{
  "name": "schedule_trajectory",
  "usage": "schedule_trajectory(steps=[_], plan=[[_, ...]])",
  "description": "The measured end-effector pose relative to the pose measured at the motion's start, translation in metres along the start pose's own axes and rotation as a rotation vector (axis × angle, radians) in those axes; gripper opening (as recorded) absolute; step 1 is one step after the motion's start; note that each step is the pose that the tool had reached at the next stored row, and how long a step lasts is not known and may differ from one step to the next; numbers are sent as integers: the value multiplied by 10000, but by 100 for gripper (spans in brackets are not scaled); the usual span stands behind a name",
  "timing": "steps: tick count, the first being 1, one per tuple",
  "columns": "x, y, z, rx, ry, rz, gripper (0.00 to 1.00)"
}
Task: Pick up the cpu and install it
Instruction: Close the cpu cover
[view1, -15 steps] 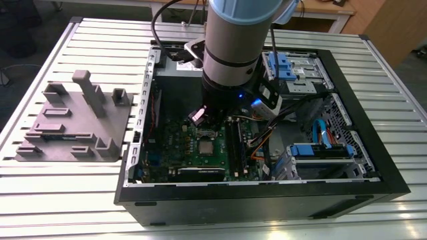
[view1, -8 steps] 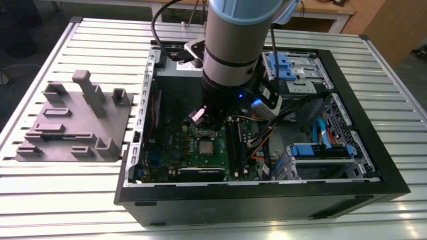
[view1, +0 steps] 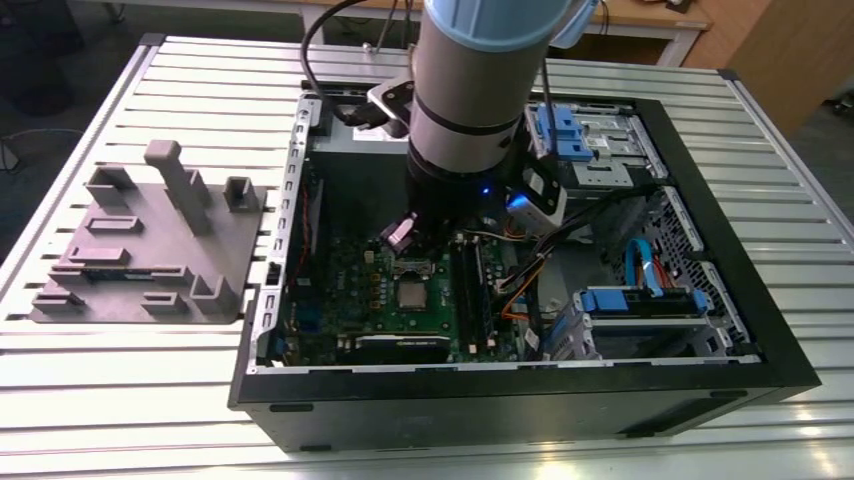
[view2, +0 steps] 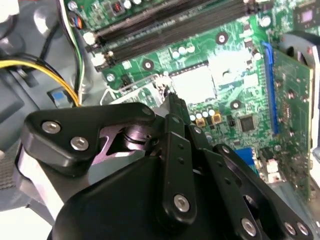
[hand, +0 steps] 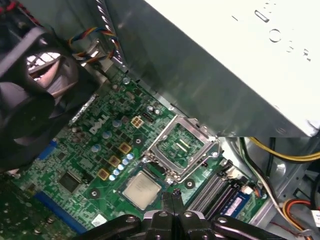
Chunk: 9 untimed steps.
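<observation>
CPU (hand: 141, 188) seated flat in the socket on the green motherboard (hand: 95, 150), silver top up, lower centre of the first wrist view. Same chip visible as a bright pale square (view2: 192, 84) upper centre of the second wrist view, and as a small grey square (view1: 412, 295) at centre of the exterior view. Socket retention frame (hand: 181, 146) hinged open, tilted up just beside the CPU, centre of the first wrist view.

Gripper (hand: 174, 196) positioned just above the CPU edge nearest the memory slots (hand: 212, 189), bottom centre of the first wrist view. Fingers (view2: 176, 112) pressed together at the tips, clamped on nothing; tips apart from the chip surface as far as can be judged. Gripper (view1: 404, 237) inside the open computer case (view1: 747, 300), mid-frame in the exterior view, below the grey arm (view1: 467, 90).

Black cooling fan (hand: 30, 90) at left of the first wrist view. Grey fixture block (view1: 147, 250) on the slatted table (view1: 120, 400), left of the exterior view, right next to the case. Yellow cables (view2: 45, 67) at left of the second wrist view.
</observation>
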<state>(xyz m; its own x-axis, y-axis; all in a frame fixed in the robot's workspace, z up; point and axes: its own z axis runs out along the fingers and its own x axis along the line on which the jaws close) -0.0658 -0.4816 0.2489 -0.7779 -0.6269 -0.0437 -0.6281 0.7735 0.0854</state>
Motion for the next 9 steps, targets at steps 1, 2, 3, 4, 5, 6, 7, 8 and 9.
schedule_trajectory(steps=[1,2,3,4,5,6,7,8,9], plan=[[-18,-7,4,-5,-5,0,10],[-36,-9,8,-8,-6,0,10],[-56,-8,14,-12,-8,-1,10],[-77,-5,21,-20,-15,0,10],[-96,-2,27,-30,-22,0,10],[-116,-1,34,-44,-30,-1,10],[-137,-2,41,-63,-38,0,10],[-156,-3,46,-95,-54,-1,10],[-173,-7,49,-145,-84,-2,10]])
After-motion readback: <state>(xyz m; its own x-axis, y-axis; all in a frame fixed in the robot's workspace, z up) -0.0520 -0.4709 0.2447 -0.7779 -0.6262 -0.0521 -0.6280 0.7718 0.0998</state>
